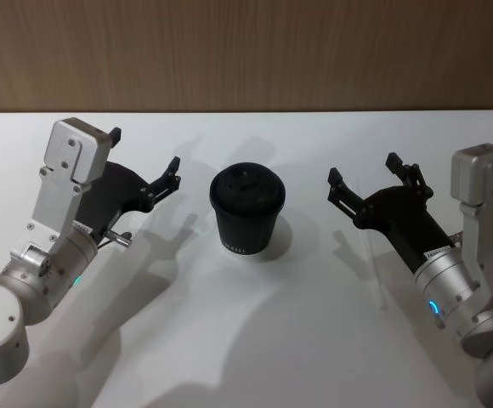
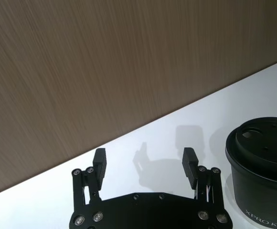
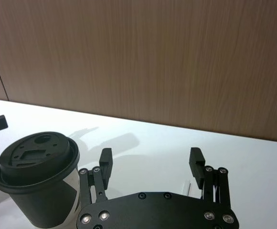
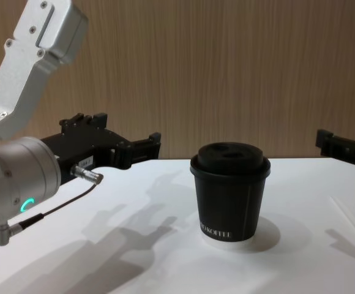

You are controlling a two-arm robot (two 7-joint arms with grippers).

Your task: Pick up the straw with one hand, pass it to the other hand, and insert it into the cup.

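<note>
The black lidded cup (image 1: 246,212) stands upright on the white table (image 1: 255,340), between my two arms. My left gripper (image 1: 144,151) hovers to its left, open and holding nothing, with the cup (image 2: 262,186) just beside one fingertip. My right gripper (image 1: 363,170) hovers to the cup's right, also open and holding nothing. The thin white straw (image 4: 352,215) lies flat on the table at the right, under the right arm; a short piece of the straw (image 3: 188,187) shows beside a right finger. From the side, the cup (image 4: 231,196) stands apart from the left gripper (image 4: 125,131) and the right gripper (image 4: 340,146).
A brown wood-grain wall (image 1: 246,51) runs along the table's far edge. Bare white table lies in front of the cup and between the arms.
</note>
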